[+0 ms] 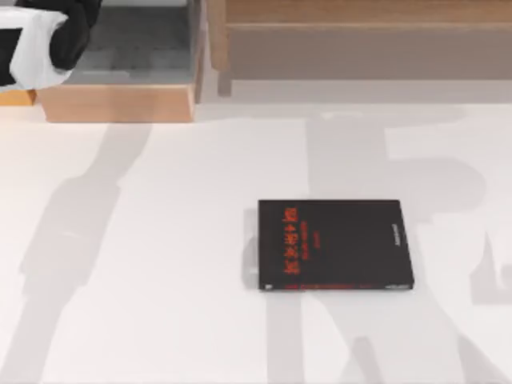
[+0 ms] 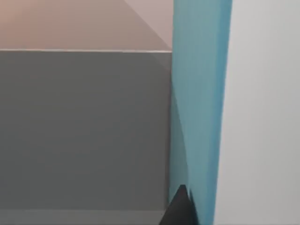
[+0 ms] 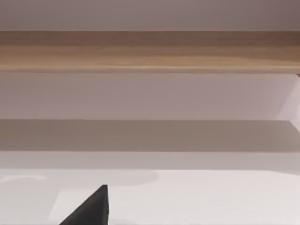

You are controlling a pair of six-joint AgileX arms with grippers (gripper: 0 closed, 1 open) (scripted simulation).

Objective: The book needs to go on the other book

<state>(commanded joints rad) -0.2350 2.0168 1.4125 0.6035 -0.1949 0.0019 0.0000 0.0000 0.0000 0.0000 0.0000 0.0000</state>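
The other book [image 1: 334, 244], black with red lettering, lies flat on the white table [image 1: 144, 264], right of the middle. My left arm [image 1: 48, 36] reaches into the wooden shelf compartment at the far left. In the left wrist view the light blue book [image 2: 199, 108] stands upright against a grey wall. A dark part of my left gripper [image 2: 180, 208] sits right at the book's lower edge. In the right wrist view a dark tip of my right gripper [image 3: 91, 208] hangs over the white table, facing the shelf.
A wooden shelf unit [image 1: 120, 102] with a grey floor runs along the back left. A long wooden board [image 1: 360, 36] spans the back right. Arm shadows fall across the table around the black book.
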